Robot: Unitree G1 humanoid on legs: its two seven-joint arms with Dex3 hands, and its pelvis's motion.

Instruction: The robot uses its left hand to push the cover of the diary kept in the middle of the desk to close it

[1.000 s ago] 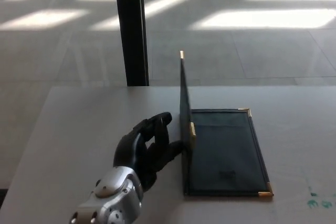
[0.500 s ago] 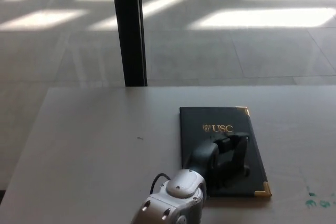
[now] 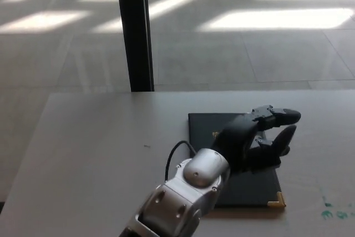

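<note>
The dark, gold-cornered diary lies closed mid-tabletop; the black left hand hovers above, fingers spread, empty.

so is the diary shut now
Shut: the diary lies flat on the desk, cover down, no pages showing. The left hand is above it, fingers apart.
</note>
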